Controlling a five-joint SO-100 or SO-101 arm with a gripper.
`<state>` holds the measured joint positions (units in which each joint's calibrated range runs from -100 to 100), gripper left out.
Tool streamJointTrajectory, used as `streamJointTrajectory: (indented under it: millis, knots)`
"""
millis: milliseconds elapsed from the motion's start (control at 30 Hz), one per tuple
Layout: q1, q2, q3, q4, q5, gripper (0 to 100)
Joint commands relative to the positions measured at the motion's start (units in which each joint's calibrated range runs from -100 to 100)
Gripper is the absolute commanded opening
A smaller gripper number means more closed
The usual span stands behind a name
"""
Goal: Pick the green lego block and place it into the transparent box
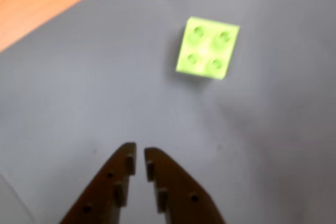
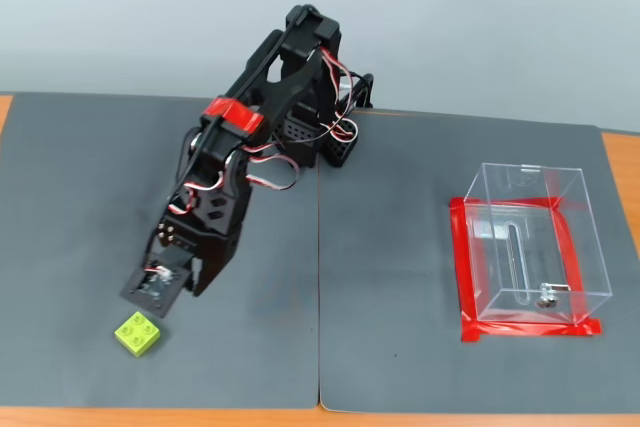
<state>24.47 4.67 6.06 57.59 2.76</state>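
Lego block point(image 1: 207, 48) point(image 2: 138, 333) lies studs-up on the grey mat point(image 2: 400, 247), free of the gripper point(image 1: 139, 157) point(image 2: 150, 287), whose fingers are nearly closed on nothing, a thin gap between them, just short of it in the wrist view. Clear box point(image 2: 525, 247), ringed by red tape point(image 2: 530, 328), stands well apart on the right of the fixed view.
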Motion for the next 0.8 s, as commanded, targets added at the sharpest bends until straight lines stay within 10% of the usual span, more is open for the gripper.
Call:
streamJointTrajectory:
  millis: [0,400,767]
  knots:
    - [2.4,0.4,-3.3,-5.2,0.0,2]
    - [6.1,6.1,-3.3,-16.6,0.4,3]
    - [3.8,7.5,-3.4,-17.0,0.3,27]
